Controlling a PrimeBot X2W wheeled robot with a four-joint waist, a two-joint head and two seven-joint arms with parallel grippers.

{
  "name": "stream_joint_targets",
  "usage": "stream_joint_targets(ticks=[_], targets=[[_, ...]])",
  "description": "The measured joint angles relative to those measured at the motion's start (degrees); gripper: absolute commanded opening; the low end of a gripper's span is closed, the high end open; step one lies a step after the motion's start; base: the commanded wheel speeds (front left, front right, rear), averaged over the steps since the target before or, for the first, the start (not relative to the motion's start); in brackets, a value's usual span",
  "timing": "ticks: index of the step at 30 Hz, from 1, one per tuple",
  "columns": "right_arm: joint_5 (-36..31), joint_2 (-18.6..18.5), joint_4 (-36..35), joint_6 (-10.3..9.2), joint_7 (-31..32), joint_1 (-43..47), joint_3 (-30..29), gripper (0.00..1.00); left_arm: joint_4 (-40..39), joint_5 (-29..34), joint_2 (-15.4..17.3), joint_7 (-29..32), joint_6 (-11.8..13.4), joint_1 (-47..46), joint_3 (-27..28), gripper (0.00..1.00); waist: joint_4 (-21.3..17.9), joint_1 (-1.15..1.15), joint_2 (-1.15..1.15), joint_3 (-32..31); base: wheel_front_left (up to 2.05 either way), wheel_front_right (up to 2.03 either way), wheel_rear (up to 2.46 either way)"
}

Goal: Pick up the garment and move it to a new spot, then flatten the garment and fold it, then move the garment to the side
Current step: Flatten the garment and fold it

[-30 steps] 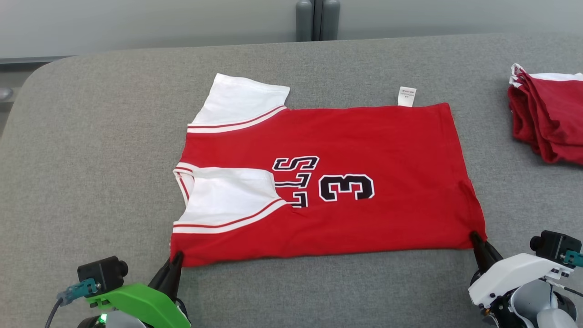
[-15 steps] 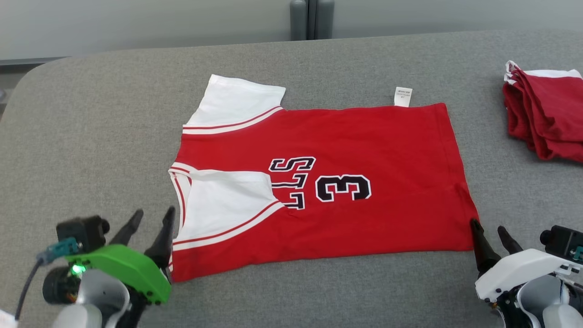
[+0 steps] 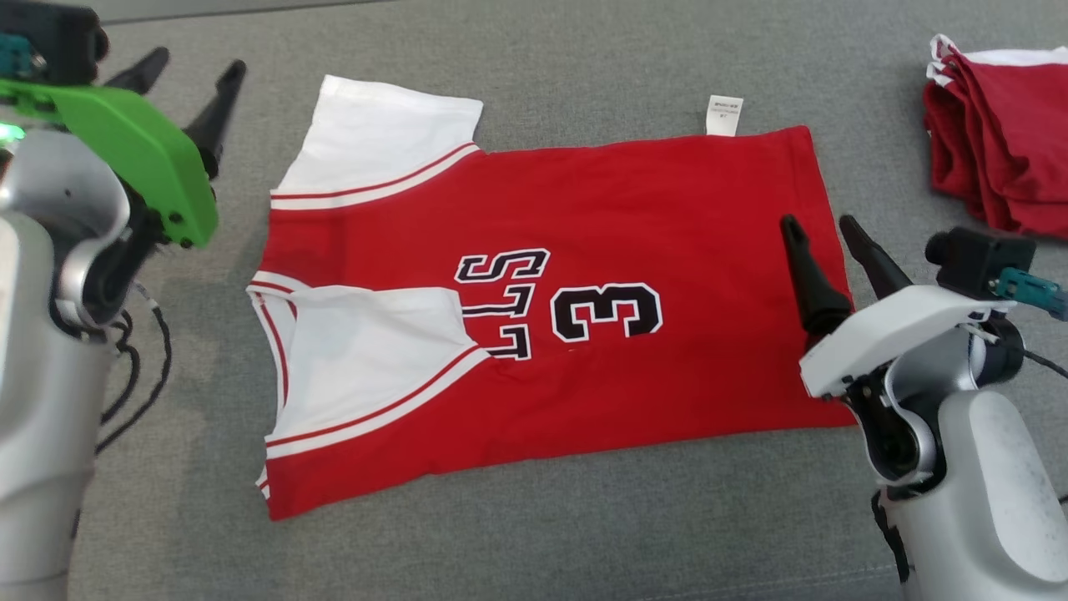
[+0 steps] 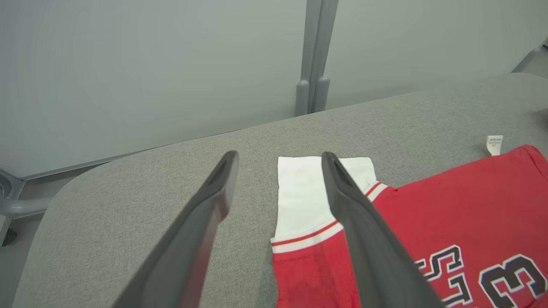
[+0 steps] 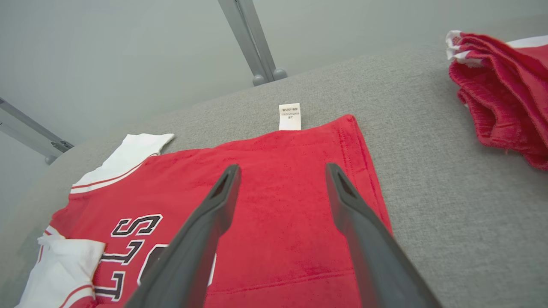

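The garment [image 3: 584, 250] is a red jersey with white sleeves and a black "3", lying flat on the grey table with its near side folded over, collar to the left and hem to the right. My left gripper [image 3: 193, 65] hovers open above the table, left of the far white sleeve [image 4: 308, 192]. My right gripper [image 3: 822, 224] is open above the hem edge [image 5: 364, 171], holding nothing. A white care label [image 3: 724, 114] sticks out at the far hem corner.
A pile of folded red garments [image 3: 1001, 159] lies at the far right of the table, also in the right wrist view [image 5: 505, 94]. A grey wall and a post [image 4: 312, 55] stand behind the table's far edge. Bare grey table surface [image 3: 584, 534] surrounds the jersey.
Both grippers have let go of the jersey's near corners, opened and risen toward its far side. The head camera has tilted down, so the picture shifted.
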Motion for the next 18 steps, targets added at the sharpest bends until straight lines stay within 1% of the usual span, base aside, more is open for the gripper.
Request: stream_joint_targets(ticks=[4, 8, 11, 15, 18], targets=[[0.53, 0.00, 0.79, 0.00, -1.11, -5.10, 4.03, 1.00, 6.28, 0.02, 2.16, 2.93, -0.45, -7.07, -0.25, 1.00, -1.98, 0.00, 0.00, 3.51, 0.00, 0.00, 0.00], [1.21, -0.03, 1.76, 0.00, -2.52, -9.03, 6.81, 1.00, 10.45, -0.29, 4.17, 5.10, -0.84, -11.02, -1.13, 1.00, -4.36, 0.00, 0.00, 7.12, 0.00, 0.00, 0.00], [1.24, -0.03, 2.41, 0.00, -3.57, -11.20, 8.09, 1.00, 12.80, -0.54, 5.36, 5.68, -1.00, -13.14, -1.20, 1.00, -6.35, 0.00, 0.00, 9.69, 0.00, 0.00, 0.00], [1.63, -0.08, 3.39, 0.00, -4.70, -13.04, 9.33, 1.00, 15.53, -1.77, 5.87, 6.64, -1.04, -14.89, -0.78, 1.00, -9.24, 0.00, 0.00, 12.58, 0.00, 0.00, 0.00], [1.97, -0.05, 4.15, 0.00, -5.55, -13.95, 9.92, 1.00, 16.62, -2.50, 6.86, 8.04, -1.07, -15.49, -1.18, 1.00, -11.24, 0.01, 0.00, 14.43, 0.00, 0.00, 0.00]])
